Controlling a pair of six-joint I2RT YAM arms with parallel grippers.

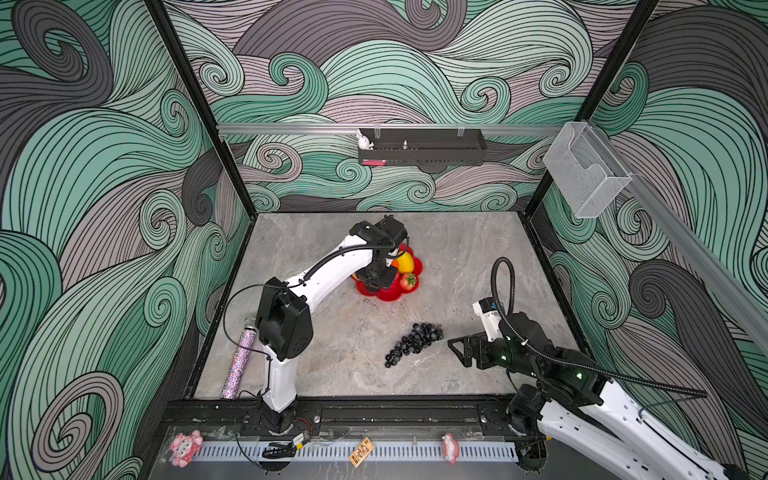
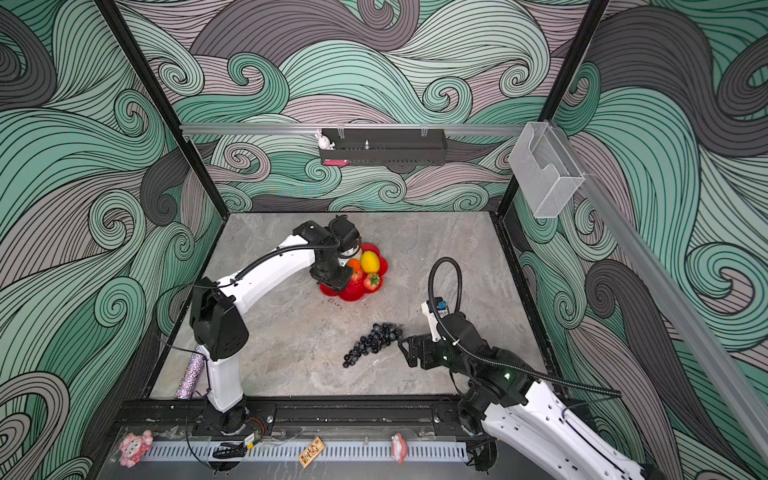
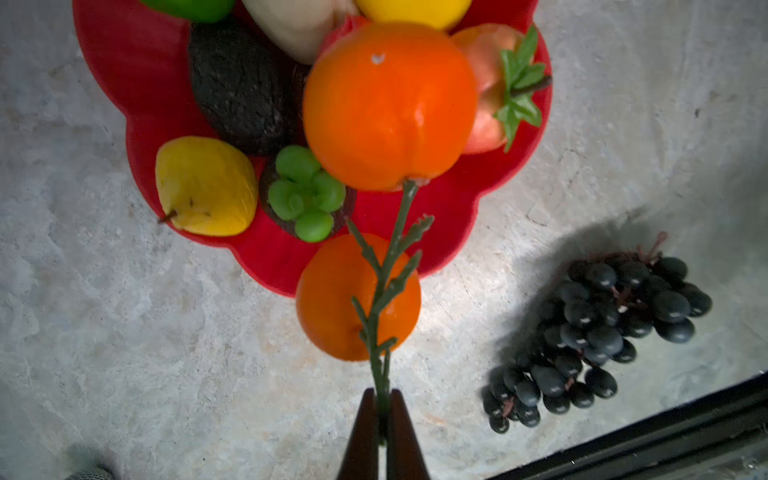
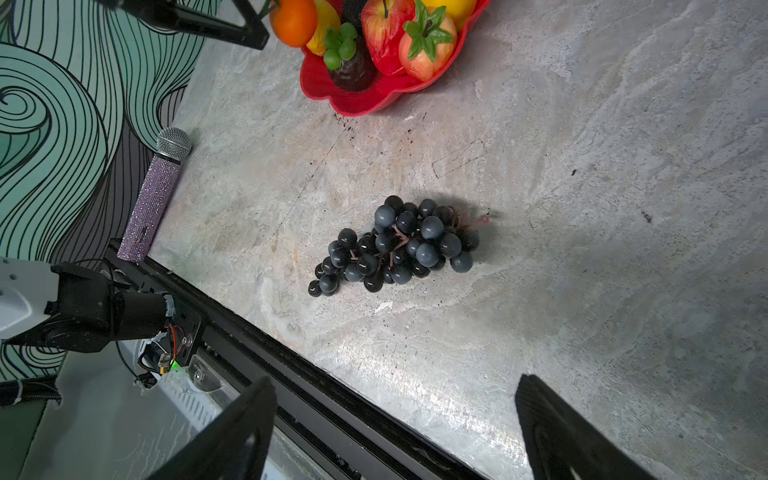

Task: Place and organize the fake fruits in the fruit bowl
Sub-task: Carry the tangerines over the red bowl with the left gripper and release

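Left wrist view: left pincer (image 3: 382, 401) pinches orange stem (image 3: 386, 286); lime (image 3: 191, 6), pear (image 3: 299, 25) cropped.

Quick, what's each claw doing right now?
Left gripper: closed, pinching the green plastic stem of two small orange fake fruits.
Right gripper: open, empty.

Top views bright; wrist views dim, vignetted.
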